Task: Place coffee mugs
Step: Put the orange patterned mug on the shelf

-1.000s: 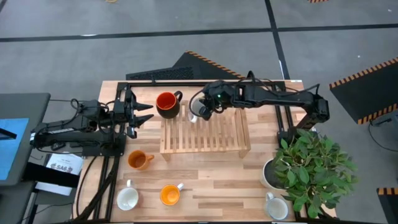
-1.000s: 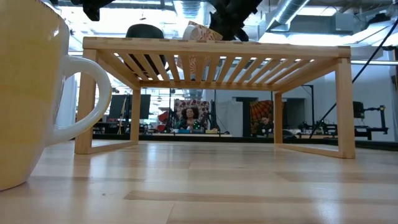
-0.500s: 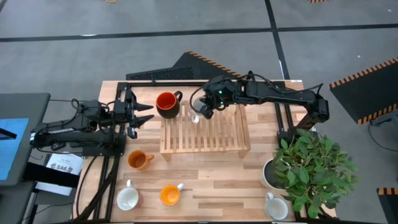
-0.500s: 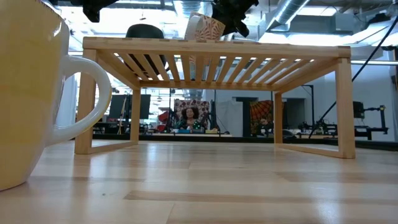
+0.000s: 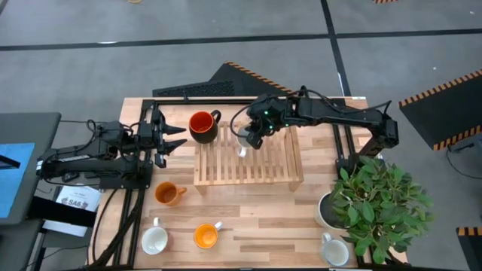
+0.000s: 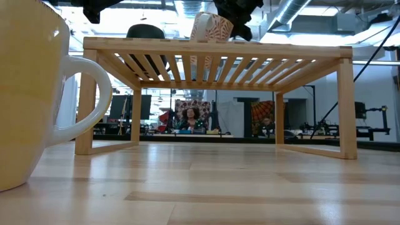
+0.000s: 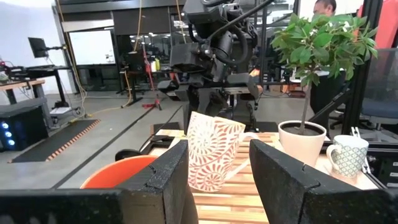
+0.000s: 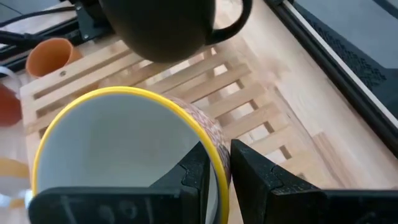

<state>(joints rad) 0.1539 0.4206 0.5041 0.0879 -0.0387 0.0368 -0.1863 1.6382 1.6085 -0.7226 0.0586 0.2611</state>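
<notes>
My right gripper point(image 5: 252, 135) is shut on a pale patterned mug with a yellow rim point(image 8: 118, 149) over the far left part of the wooden slatted rack point(image 5: 260, 169). In the low view the mug point(image 6: 211, 27) is tilted at the rack's top. The dark mug with red inside point(image 5: 202, 124) stands at the rack's far left corner. My left gripper point(image 5: 175, 138) is open and empty to the left of the rack. Two orange mugs point(image 5: 169, 193) point(image 5: 205, 235) and two white mugs point(image 5: 154, 241) point(image 5: 335, 251) stand on the table's near part. My right gripper pinches the mug's rim wall point(image 8: 219, 163), one finger point(image 8: 194, 171) inside the mug and one point(image 8: 249, 171) outside. The fingers come from above, slanting in from the table's right. The mug is tilted, its base at or just above the slats; which, I cannot tell.
A white plant pot point(image 5: 329, 212) with a leafy plant point(image 5: 380, 211) stands at the right near side. A dark frame point(image 5: 192, 99) runs along the table's far edge. A large pale mug point(image 6: 28, 94) fills the low view's left. People show in the room behind.
My right gripper has carried the patterned mug a little toward the table's right and near edge, farther over the rack. The mug stands somewhat higher and more upright than before.
</notes>
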